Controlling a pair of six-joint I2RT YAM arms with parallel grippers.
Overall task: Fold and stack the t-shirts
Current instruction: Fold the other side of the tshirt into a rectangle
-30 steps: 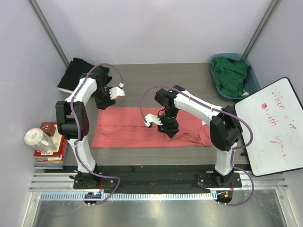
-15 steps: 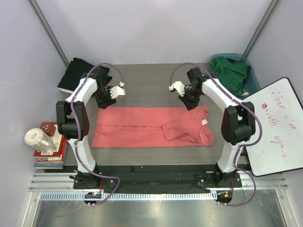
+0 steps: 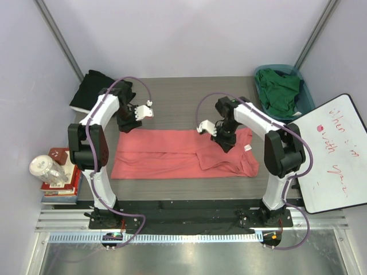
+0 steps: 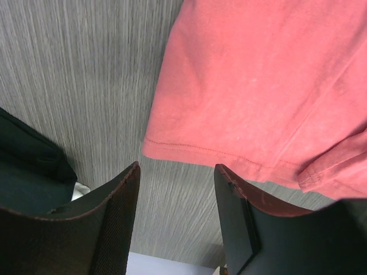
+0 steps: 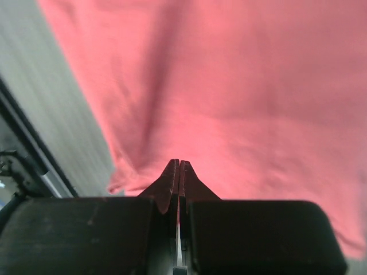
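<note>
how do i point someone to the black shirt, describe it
Find the grey table, then its far left corner, just past the left arm. The black shirt lies bunched there. The pink shirt is partly folded mid-table and the green shirt sits in the teal basket at the far right, so this is the only dark heap on the left.

Open tabletop [image 3: 183, 103] strip at 12 o'clock permits passage. Basket [image 3: 308, 98] obstructs 2 o'clock; black t-shirt [image 3: 92, 89] heap obstructs 10 o'clock.
</note>
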